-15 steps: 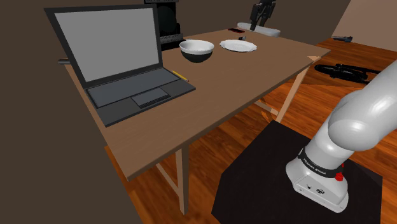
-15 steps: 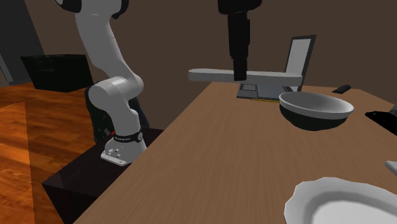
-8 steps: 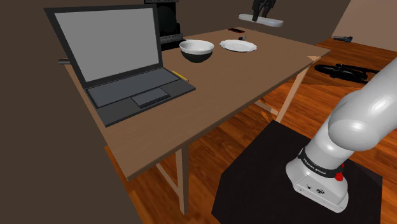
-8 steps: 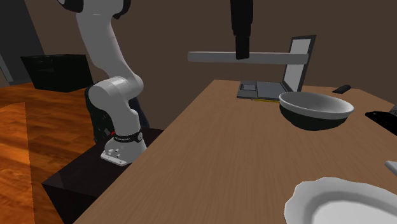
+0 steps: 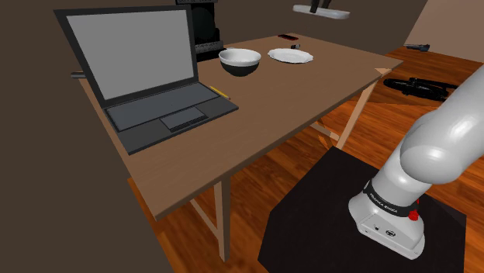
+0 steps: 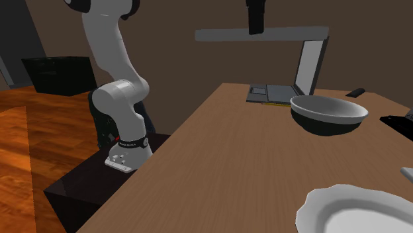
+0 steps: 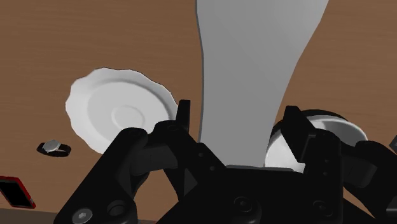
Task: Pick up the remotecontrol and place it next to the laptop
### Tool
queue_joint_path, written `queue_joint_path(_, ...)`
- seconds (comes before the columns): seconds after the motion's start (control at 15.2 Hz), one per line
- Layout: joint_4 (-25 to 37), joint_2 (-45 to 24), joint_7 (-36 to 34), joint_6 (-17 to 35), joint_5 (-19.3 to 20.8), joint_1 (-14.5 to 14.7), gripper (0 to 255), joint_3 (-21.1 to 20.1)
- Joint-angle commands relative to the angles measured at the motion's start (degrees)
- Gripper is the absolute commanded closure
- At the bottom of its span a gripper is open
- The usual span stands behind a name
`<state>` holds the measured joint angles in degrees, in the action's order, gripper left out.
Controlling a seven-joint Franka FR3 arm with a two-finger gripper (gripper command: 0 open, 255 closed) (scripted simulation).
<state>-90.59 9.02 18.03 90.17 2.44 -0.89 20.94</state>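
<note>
Lifted higher since half a second ago: long flat grey remote control (image 5: 335, 13), clamped crosswise in the black hand (image 6: 255, 28), is held well above the brown wooden table (image 5: 295, 93), top of shoulder view. Open dark laptop (image 5: 140, 62) is seen far left.

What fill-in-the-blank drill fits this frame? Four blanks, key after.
1. The gripper is ____ on the grey remote control.
2. The remote control hangs ____ the table, touching nothing on it.
3. The laptop stands on the table with its lid ____.
4. The bowl stands ____ the laptop and the plate.

Missing words: shut; above; open; between.
</note>
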Motion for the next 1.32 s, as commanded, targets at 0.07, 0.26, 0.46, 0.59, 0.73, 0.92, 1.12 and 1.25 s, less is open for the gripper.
queue_joint_path(0.07, 3.8, -1.1, 0.4, -2.7, -0.4, 0.0, 255, 0.2)
queue_joint_path(0.26, 7.8, -2.6, 0.8, -5.4, -1.0, -0.1, 255, 0.5)
queue_joint_path(0.46, 12.2, -4.2, 1.2, -8.2, -1.6, -0.3, 255, 0.8)
queue_joint_path(0.59, 15.3, -5.5, 1.5, -10.2, -2.1, -0.4, 255, 1.1)
queue_joint_path(0.73, 18.7, -6.9, 1.9, -12.2, -2.7, -0.6, 255, 1.5)
queue_joint_path(0.92, 24.3, -9.4, 2.5, -15.6, -3.9, -1.1, 255, 2.0)
queue_joint_path(1.12, 21.4, -6.4, -0.7, -15.5, -2.2, 0.8, 255, 0.1)
queue_joint_path(1.25, 17.9, -3.3, -4.1, -14.9, -0.7, 2.5, 255, -2.1)
